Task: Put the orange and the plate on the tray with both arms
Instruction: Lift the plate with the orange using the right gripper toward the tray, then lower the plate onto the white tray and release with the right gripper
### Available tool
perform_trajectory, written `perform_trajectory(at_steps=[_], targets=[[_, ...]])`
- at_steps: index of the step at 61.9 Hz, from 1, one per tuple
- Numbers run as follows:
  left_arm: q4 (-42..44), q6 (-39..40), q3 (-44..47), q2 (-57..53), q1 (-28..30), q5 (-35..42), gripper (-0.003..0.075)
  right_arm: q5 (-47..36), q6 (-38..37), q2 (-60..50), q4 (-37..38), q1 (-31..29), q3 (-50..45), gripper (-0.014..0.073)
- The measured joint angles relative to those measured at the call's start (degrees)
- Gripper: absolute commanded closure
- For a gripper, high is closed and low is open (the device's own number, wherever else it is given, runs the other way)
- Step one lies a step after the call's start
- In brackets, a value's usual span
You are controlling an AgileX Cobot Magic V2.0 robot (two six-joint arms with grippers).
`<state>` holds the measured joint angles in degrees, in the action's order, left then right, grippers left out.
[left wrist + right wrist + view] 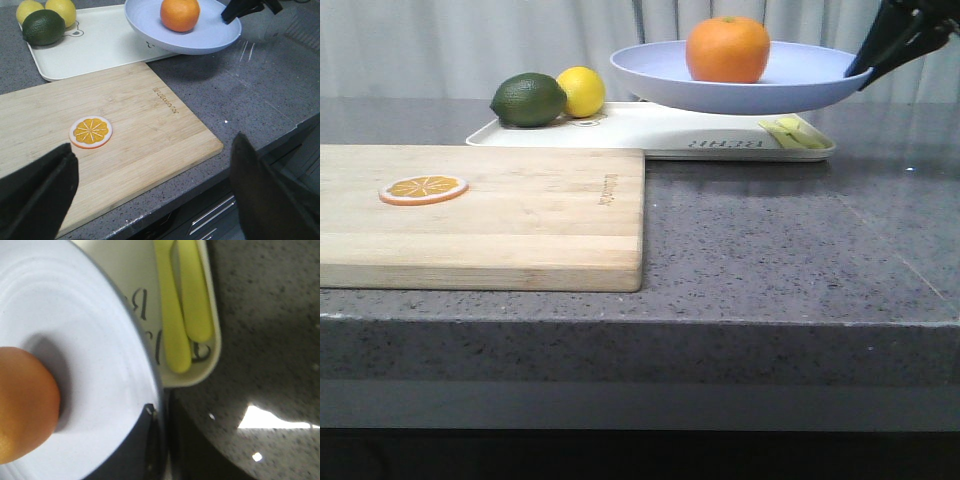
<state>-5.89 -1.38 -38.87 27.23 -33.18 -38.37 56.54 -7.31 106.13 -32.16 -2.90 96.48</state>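
The orange (727,49) sits in the plate (790,90), which the right gripper (861,72) pinches by its rim and holds in the air above the tray (650,135). On the tray lie a lime (528,100), a lemon (582,90) and yellow-green utensils (180,300). The left gripper (150,195) hangs wide apart over the cutting board (520,220), where an orange slice (423,188) rests.

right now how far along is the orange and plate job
Done: the orange sits on the plate. In hand: the right hand grips the plate's rim and holds it lifted above the white tray, not resting on it. The left hand is open and empty over the cutting board. Left: lower the plate onto the tray beside the lemon and lime, then release.
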Motion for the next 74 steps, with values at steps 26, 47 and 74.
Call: perform_trajectory(at_steps=[26,47,74], targets=[[0.0,0.0,0.0,0.0,0.0,0.0,0.012,2.67,-11.73,18.26,6.43,4.59,24.79,0.066],[0.0,0.0,0.0,0.0,0.0,0.0,0.012,3.37,-13.63,23.83,8.65,5.37,31.25,0.066],[0.0,0.0,0.0,0.0,0.0,0.0,0.012,3.52,-13.76,23.83,8.87,5.39,31.34,0.066]])
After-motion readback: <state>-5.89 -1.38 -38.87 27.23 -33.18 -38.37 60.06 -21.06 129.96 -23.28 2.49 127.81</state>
